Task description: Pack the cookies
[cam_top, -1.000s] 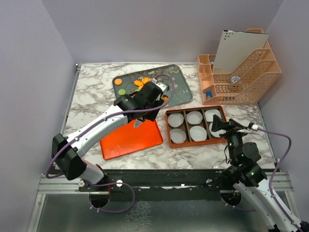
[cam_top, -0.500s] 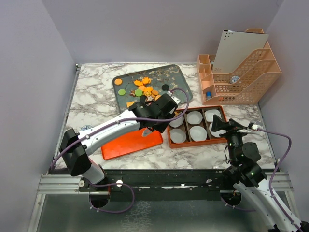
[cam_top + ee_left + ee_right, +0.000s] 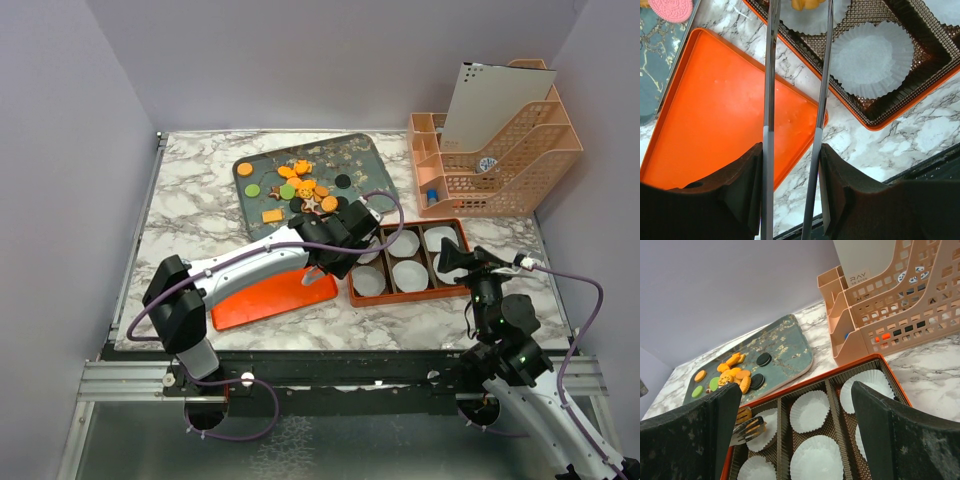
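The cookies (image 3: 300, 190), mostly orange with green, black and star ones, lie in a heap on the dark floral tray (image 3: 365, 160). My left gripper (image 3: 345, 235) is shut on metal tongs (image 3: 771, 75), whose tips hold an orange cookie (image 3: 742, 415) over the back-left paper cup of the orange box (image 3: 410, 298). In the left wrist view the gripper (image 3: 792, 155) shows both tong arms between its fingers, and a pink cookie (image 3: 671, 7) sits on the tray's edge. My right gripper (image 3: 455, 260) hangs open at the box's right end, holding nothing (image 3: 797, 390).
The orange lid (image 3: 265, 290) lies flat left of the box, under my left arm. A peach desk organizer (image 3: 500, 150) with a white sheet stands at the back right. The box holds several white paper cups (image 3: 810, 410).
My left arm has moved a little right from the tray, bringing the tongs over the box's left end. The right arm has not moved.
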`<state>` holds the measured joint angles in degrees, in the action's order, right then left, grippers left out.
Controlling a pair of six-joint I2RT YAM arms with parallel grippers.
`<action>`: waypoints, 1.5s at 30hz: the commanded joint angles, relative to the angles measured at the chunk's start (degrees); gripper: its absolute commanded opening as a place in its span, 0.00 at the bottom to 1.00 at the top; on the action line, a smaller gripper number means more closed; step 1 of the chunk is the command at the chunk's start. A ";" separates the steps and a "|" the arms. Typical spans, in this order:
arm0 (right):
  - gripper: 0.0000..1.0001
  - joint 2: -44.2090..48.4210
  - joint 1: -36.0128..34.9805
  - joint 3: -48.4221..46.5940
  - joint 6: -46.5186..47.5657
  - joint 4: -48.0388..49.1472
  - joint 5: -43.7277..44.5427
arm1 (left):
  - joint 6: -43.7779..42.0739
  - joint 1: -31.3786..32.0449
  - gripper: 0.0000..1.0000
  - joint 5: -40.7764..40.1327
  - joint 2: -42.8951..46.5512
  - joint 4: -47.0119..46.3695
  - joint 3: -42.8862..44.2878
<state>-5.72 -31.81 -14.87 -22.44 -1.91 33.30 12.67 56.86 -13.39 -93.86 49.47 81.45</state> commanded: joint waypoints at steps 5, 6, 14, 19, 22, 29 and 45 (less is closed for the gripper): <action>1.00 -0.25 0.17 -0.07 -0.20 -1.10 1.42 | -0.18 0.62 0.20 -2.26 -2.75 -0.26 3.60; 1.00 -0.26 0.17 -0.07 -0.23 -1.12 1.42 | -0.25 0.70 0.20 -2.52 -2.99 -0.25 3.68; 1.00 -0.35 0.11 -0.07 -0.24 -1.16 1.53 | -0.36 0.99 0.34 -2.87 -3.28 0.09 3.89; 1.00 -0.35 0.12 -0.07 -0.24 -1.13 1.59 | -0.44 0.97 0.43 -2.60 -3.26 0.07 3.85; 1.00 -0.34 0.17 -0.07 -0.24 -1.10 1.59 | -0.49 0.97 0.47 -2.34 -3.34 0.10 4.04; 1.00 -0.35 0.16 -0.07 -0.24 -1.33 1.68 | -0.54 1.06 0.56 -2.13 -2.74 0.08 4.39; 1.00 -0.45 0.17 -0.07 -0.24 -1.31 1.66 | -0.88 0.14 0.46 -6.91 4.41 1.28 5.72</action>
<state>-5.74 -31.81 -14.87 -22.44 -2.70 33.41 12.38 57.49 -16.16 -94.15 49.76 84.20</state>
